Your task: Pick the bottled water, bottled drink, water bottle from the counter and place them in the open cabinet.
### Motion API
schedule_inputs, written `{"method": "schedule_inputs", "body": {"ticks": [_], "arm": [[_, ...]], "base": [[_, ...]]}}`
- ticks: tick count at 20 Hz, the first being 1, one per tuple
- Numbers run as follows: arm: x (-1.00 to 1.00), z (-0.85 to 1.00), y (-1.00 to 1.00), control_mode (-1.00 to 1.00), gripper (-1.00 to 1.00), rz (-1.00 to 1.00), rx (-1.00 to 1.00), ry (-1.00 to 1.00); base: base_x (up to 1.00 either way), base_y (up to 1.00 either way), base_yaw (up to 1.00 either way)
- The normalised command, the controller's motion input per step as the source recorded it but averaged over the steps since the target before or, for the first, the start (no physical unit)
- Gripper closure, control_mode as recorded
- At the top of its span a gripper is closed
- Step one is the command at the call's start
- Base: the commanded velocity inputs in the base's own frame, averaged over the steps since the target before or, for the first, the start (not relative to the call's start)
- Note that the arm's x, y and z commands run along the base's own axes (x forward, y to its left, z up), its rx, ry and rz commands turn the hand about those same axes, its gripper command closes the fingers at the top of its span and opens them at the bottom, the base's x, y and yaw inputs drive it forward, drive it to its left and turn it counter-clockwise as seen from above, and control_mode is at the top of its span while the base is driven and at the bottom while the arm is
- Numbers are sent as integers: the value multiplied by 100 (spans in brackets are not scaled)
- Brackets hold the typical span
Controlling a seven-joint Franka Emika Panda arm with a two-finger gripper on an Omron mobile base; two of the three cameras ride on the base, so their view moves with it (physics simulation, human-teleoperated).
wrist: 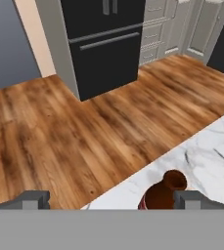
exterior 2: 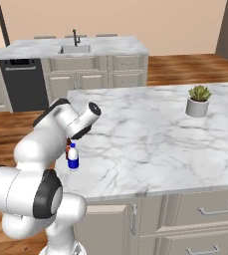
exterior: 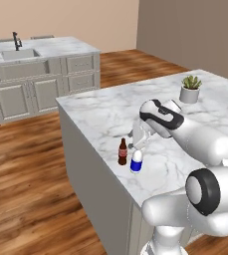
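Two bottles stand near the left edge of the marble counter (exterior: pixel 185 129). One is the dark brown bottled drink (exterior: pixel 122 152) with a red label. The small clear bottled water (exterior: pixel 136 161) with a blue label is just right of it. My gripper (exterior: pixel 138 135) hovers low right behind them, pointing toward the counter's edge. In the hand view the gripper (wrist: pixel 113 200) is open, and the bottled drink's top (wrist: pixel 164 191) sits between the fingers, close to the right fingertip (wrist: pixel 194 199). In the right base view my arm hides most of the bottled drink beside the bottled water (exterior 2: pixel 73 156). The teal water bottle and the open cabinet are out of view.
A potted plant (exterior: pixel 190 88) stands at the counter's far right. A second marble top with a sink (exterior: pixel 20 53) lies across the wooden floor, with a black dishwasher (exterior 2: pixel 23 84) beside it. A black fridge (wrist: pixel 103 44) stands beyond the counter's edge.
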Motion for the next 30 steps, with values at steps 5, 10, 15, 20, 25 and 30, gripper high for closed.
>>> {"method": "schedule_inputs", "body": {"ticks": [5,10,15,20,25,30], "arm": [[14,-1,0,-100,-100,0,0,1],[16,0,0,-100,-100,0,0,1],[9,-5,-1,-100,-100,0,1,0],[9,-15,0,-100,-100,0,0,0],[9,-12,0,-100,-100,0,0,0],[15,-11,0,-100,-100,0,0,1]], "base": [[0,0,0],[0,0,0],[0,0,0],[0,0,0],[0,0,0],[0,0,0]]}}
